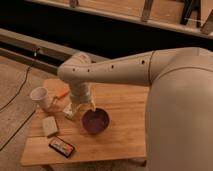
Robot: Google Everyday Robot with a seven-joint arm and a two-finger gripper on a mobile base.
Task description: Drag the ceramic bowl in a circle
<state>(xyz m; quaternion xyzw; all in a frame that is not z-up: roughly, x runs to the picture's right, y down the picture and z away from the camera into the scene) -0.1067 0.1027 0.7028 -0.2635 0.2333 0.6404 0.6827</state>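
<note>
Fingers [75, 108] are spread wide with nothing between them. The gripper [83, 107] points straight down at the far-left edge of the ceramic bowl [95, 121], either above the rim or touching it (can't tell which). My read: it's lining up to drop one finger inside the rim, since a drag only needs a push on the wall, no lift.

The bowl sits upright around the middle of the table. There's bare wood to its right and on its near side, so there's room for the circle there. The left is tighter:
- a small white packet [68, 112] just beside the gripper
- a white cup [40, 96] and an orange tool [62, 93] farther left
- a tan block [50, 125] and a dark packet [62, 146] near-left

The arm [115, 67] comes in from the right, elbow bent over the table's far-left part.

The wooden table [125, 130] has a smooth-looking plank top, so the bowl should slide. There's carpet [12, 75] to the left and a dark recess with rails behind.
</note>
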